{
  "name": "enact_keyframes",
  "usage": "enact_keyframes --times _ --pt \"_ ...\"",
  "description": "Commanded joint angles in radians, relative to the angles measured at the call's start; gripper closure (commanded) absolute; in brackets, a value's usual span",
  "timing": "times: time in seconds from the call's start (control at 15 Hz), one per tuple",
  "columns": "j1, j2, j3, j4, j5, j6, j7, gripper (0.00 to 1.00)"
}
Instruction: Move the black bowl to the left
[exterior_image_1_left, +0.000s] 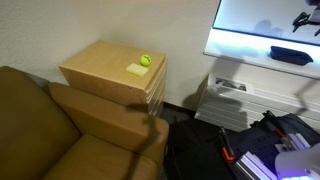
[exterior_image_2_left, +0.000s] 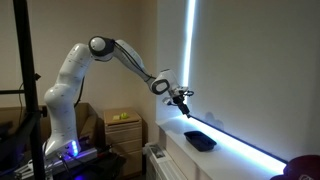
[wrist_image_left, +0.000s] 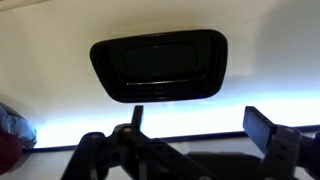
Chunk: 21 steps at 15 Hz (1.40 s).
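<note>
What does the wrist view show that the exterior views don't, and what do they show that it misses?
Wrist view only: the black bowl close up, its hollow inside, beyond the open gripper. Exterior only: in an exterior view the white arm; in an exterior view a sofa and a green ball on a wooden box. Shared: the bowl on the lit ledge, gripper apart from it.

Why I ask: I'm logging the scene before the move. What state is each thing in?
pincer: open, holding nothing, apart from the bowl.
black bowl: upright, empty, resting on the lit ledge, not gripped.
green ball: at rest on the wooden box.
</note>
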Motion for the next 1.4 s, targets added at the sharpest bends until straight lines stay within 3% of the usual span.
enact_keyframes --times 0.0,0.13,0.2,0.27,0.33,0.4,0.47,0.53,0.67,0.73,1.2,1.27,1.33 --pt "0.022 0.002 -0.024 0.001 0.015 -0.003 -0.006 0.0" --pt "0.028 0.01 -0.028 -0.005 0.015 -0.001 -0.002 0.0" --pt "-0.005 0.019 0.019 0.0 0.05 -0.015 -0.045 0.0" --pt "-0.143 0.033 0.193 0.027 0.175 -0.013 -0.198 0.0" --pt "-0.171 0.068 0.232 0.071 0.246 -0.039 -0.246 0.0" --pt "-0.243 0.114 0.317 0.129 0.312 -0.057 -0.332 0.0" --pt "-0.261 0.147 0.337 0.174 0.34 -0.094 -0.386 0.0" --pt "-0.266 0.18 0.338 0.212 0.327 -0.125 -0.405 0.0" --pt "-0.206 0.25 0.248 0.281 0.207 -0.179 -0.351 0.0" --pt "-0.2 0.281 0.234 0.318 0.176 -0.214 -0.343 0.0" --pt "-0.175 0.481 0.208 0.54 0.106 -0.306 -0.288 0.0" --pt "-0.169 0.5 0.2 0.562 0.099 -0.311 -0.275 0.08" --pt "-0.161 0.518 0.188 0.582 0.091 -0.313 -0.259 0.26"
